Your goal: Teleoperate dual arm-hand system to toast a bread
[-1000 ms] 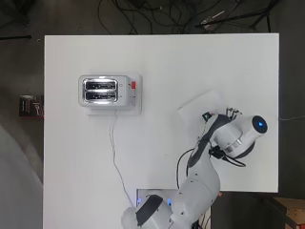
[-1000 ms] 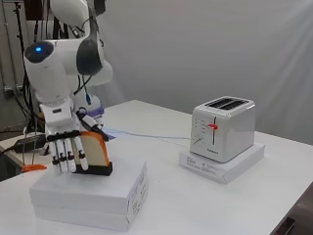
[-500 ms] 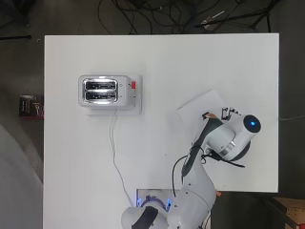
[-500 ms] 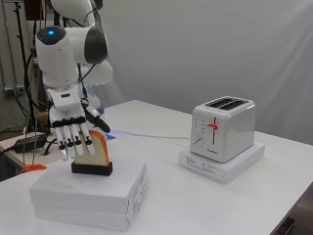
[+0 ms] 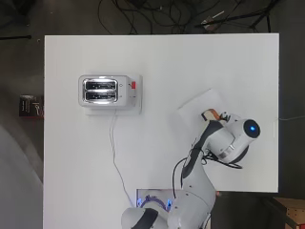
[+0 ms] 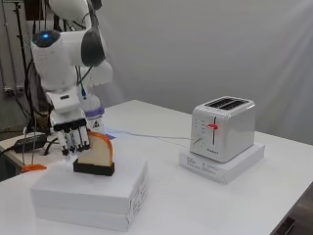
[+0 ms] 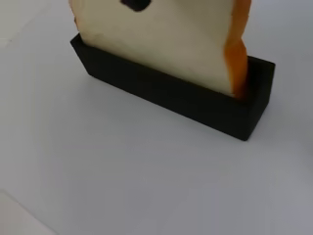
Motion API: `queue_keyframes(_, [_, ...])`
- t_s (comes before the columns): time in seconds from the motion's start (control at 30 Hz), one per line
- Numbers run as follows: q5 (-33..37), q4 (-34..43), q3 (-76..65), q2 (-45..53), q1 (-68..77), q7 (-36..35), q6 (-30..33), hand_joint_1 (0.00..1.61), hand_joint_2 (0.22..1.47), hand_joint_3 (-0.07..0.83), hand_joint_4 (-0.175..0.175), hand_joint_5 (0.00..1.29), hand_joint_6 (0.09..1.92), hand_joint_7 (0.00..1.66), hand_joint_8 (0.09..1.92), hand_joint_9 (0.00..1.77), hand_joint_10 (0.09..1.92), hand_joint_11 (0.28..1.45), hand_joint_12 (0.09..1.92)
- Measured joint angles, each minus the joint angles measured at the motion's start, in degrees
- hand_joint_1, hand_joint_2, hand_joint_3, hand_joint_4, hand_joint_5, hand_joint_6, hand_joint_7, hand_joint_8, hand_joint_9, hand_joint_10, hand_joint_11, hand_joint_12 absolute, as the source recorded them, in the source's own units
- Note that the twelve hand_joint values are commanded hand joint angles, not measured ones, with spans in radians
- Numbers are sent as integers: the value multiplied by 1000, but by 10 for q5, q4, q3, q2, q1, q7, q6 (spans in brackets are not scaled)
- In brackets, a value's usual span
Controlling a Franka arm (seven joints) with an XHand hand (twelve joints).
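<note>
Where hand (image 6: 73, 139) hides bread (image 6: 97, 151) (contact unclear), holder (image 7: 176, 93) upright

reaching out from the base at the table's edge, white arm (image 6: 66, 46) bent over and pointing straight down. wrist vertical, black and white hand (image 6: 73, 138) hanging below it, fingers (image 6: 78, 142) pointing down toward the surface, fairly straight and close together, side by side. fingertips low, right at the near side of what stands beneath them; contact not clear from the side. seen from overhead, hand almost entirely hidden under the arm's last joint (image 5: 236, 138).
</note>
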Motion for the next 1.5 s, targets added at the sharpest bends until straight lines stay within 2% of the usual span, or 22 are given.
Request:
queue_keyframes(0.1, [6, 14, 57, -25, 7, -1, 5, 1244, 1139, 0, -169, 754, 1258, 1148, 774, 1444, 135, 652, 956])
queue_keyframes(0.23, [7, 49, 161, -94, 19, 9, 2, 1229, 1177, 1, -175, 679, 1351, 1068, 917, 1446, 87, 638, 870])
queue_keyframes(0.33, [19, 91, 220, -105, 27, 7, -5, 1214, 1210, 2, -175, 616, 1421, 1005, 1029, 1436, 87, 644, 818])
queue_keyframes(0.43, [49, 110, 241, -91, 32, -45, -16, 1212, 1219, -1, -175, 606, 1397, 984, 1099, 1454, 87, 651, 831])
queue_keyframes(0.53, [69, 140, 258, -55, 41, -126, -20, 1230, 1184, -2, -175, 684, 1260, 1041, 1044, 1504, 87, 648, 865])
queue_keyframes(0.6, [66, 168, 273, -34, 61, -148, -18, 1236, 1169, -1, -175, 710, 1223, 1073, 988, 1498, 87, 639, 840])
queue_keyframes(0.7, [62, 185, 319, -13, 88, -144, -12, 1240, 1160, -1, -175, 722, 1209, 1094, 946, 1489, 87, 631, 804])
queue_keyframes(0.83, [77, 220, 370, 40, 96, -140, -16, 1238, 1166, 0, -175, 718, 1189, 1070, 1006, 1505, 87, 639, 791])
queue_keyframes(1.0, [77, 251, 402, 77, 105, -144, -25, 1237, 1167, 0, -175, 706, 1238, 1081, 958, 1467, 87, 667, 573])
queue_keyframes(1.1, [76, 266, 413, 80, 108, -146, -31, 1234, 1172, 1, -175, 691, 1259, 1073, 970, 1458, 87, 681, 512])
queue_keyframes(1.3, [87, 234, 422, 43, 111, -152, -25, 1228, 1187, 0, -175, 658, 1306, 1050, 998, 1431, 87, 694, 450])
queue_keyframes(1.4, [143, 218, 415, 41, 110, -161, -19, 1234, 1164, 0, -173, 702, 1327, 1102, 845, 1379, 87, 710, 261])
queue_keyframes(1.47, [186, 214, 413, 44, 110, -164, -19, 1316, 1156, 2, -174, 658, 1352, 1003, 890, 1155, 674, 736, 157])
queue_keyframes(1.5, [197, 215, 413, 47, 110, -164, -22, 1335, 1162, 2, -175, 634, 1370, 957, 932, 1083, 892, 755, 136])
